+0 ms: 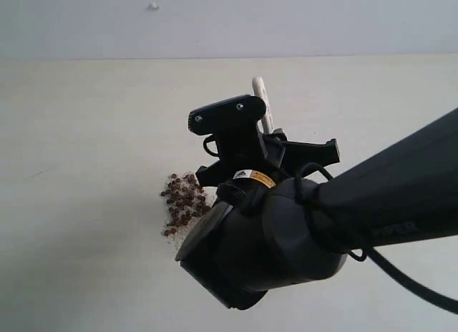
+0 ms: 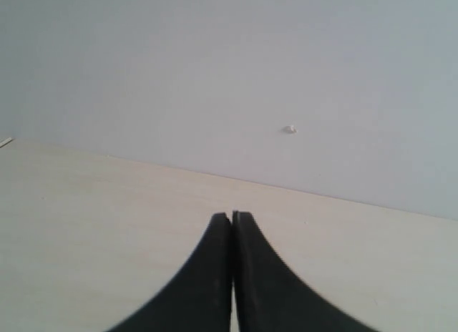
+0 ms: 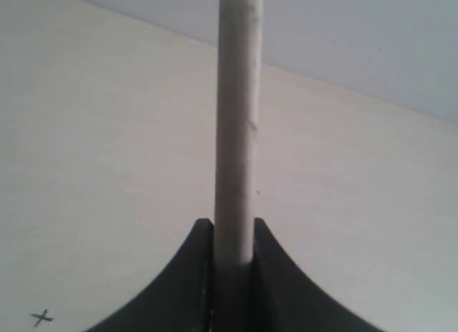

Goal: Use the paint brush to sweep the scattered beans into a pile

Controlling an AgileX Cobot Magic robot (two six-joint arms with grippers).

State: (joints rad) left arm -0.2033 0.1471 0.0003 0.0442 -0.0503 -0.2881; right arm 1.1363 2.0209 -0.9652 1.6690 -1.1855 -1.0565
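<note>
Since the right arm [image 1: 343, 217] fills the foreground of the exterior view, I see little past its bulky matte-black housing. The right pincer [image 3: 234, 228] is clamped on the brush [image 3: 238, 117], both black fingers pressed flat against the pale, smooth handle, which runs straight out from between them. From outside, only the rounded end of that handle shows above the black wrist. Ferrule and bristles are hidden behind the arm, so I cannot tell whether they touch anything. Just left of the wrist in that view, the beans [image 1: 184, 199] lie bunched in a loose patch on the counter [image 1: 86, 167], small, round and reddish-brown, with off-white specks among them. The left pincer [image 2: 232, 219] is closed, its curved black fingers meeting tip to tip over bare counter, holding nothing. The counter is pale, matte and cream-coloured, with a small pencilled cross [image 3: 43, 318]. Beyond its far edge rises a plain grey-white wall [image 1: 286, 17] bearing one small white knob [image 1: 153, 6].
</note>
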